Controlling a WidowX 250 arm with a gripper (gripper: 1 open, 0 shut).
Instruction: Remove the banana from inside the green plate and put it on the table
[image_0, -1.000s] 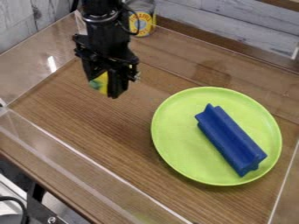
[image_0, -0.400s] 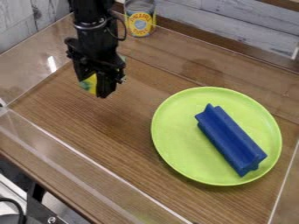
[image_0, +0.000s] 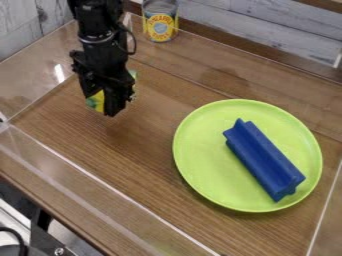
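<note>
Half-hidden banana (image_0: 95, 99) — pinched inside claw (image_0: 104, 103), tip showing.

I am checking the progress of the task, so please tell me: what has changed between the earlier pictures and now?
The gripper, shut on the banana, has moved to the left in the picture and down toward the table. It has not let the banana go. The green plate and the blue block on it stayed in place, as did the can at the back.
</note>
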